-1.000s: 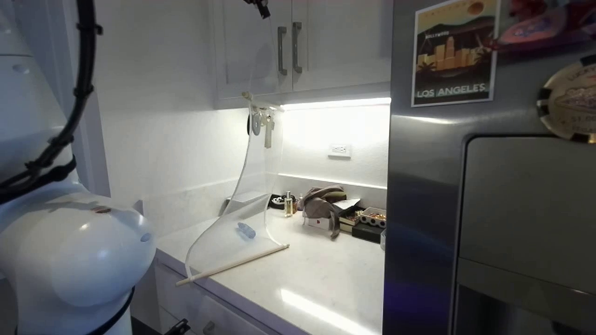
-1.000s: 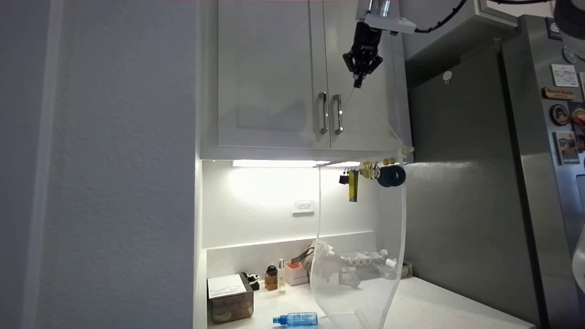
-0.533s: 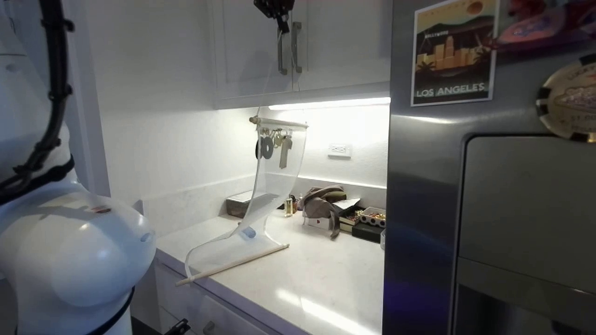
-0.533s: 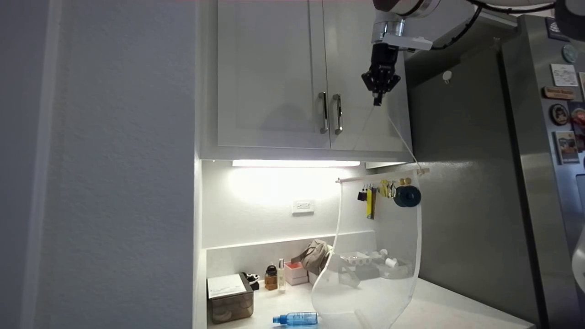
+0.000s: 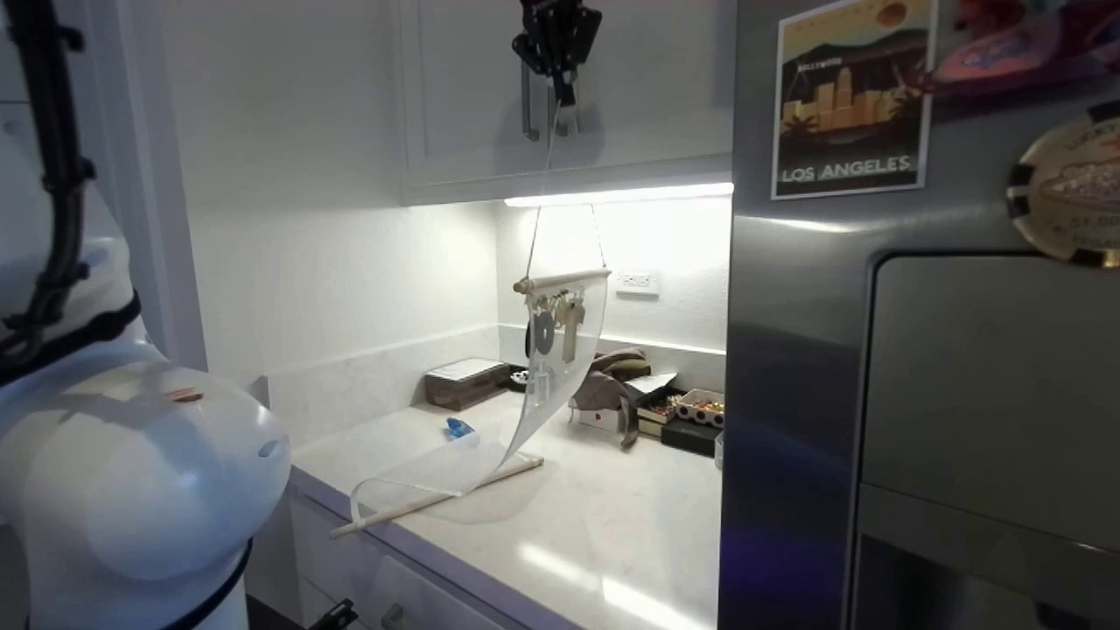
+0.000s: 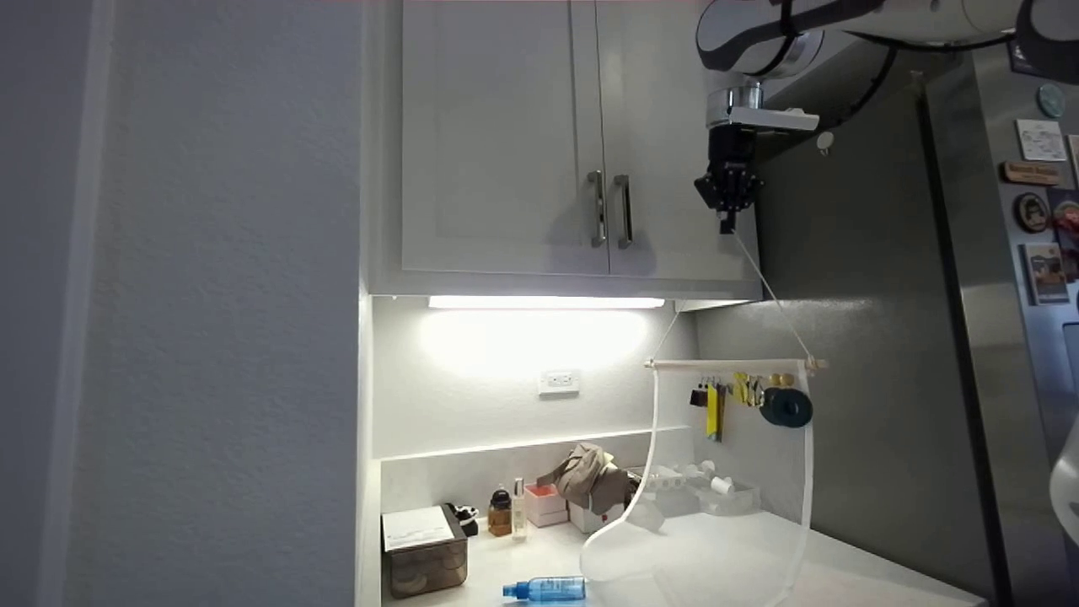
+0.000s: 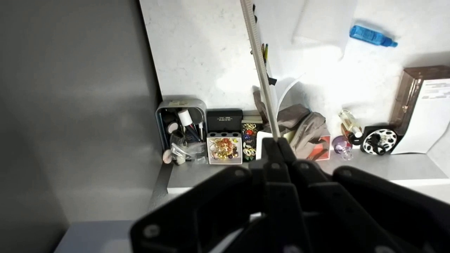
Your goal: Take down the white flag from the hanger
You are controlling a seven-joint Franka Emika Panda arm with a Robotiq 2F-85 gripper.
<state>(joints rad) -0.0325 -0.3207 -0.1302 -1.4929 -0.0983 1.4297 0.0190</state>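
The white flag is a sheer cloth with small trinkets pinned near its wooden top rod. It also shows in an exterior view. My gripper is shut on its thin cord, above the top rod; the gripper also shows in an exterior view. The bottom rod lies on the counter with its near end past the edge, and the lower cloth folds there. In the wrist view a pale strip meets the shut fingertips. The hanger is likely the small white hook on the fridge's side.
Upper cabinets stand behind the gripper, and a steel fridge stands beside the counter. A blue bottle, a brown box, a grey-brown cloth and small boxes are on the counter.
My gripper has moved down and to the right in both exterior views. The flag's top rod has come down with it, and more cloth folds onto the counter. The bottom rod has stayed put.
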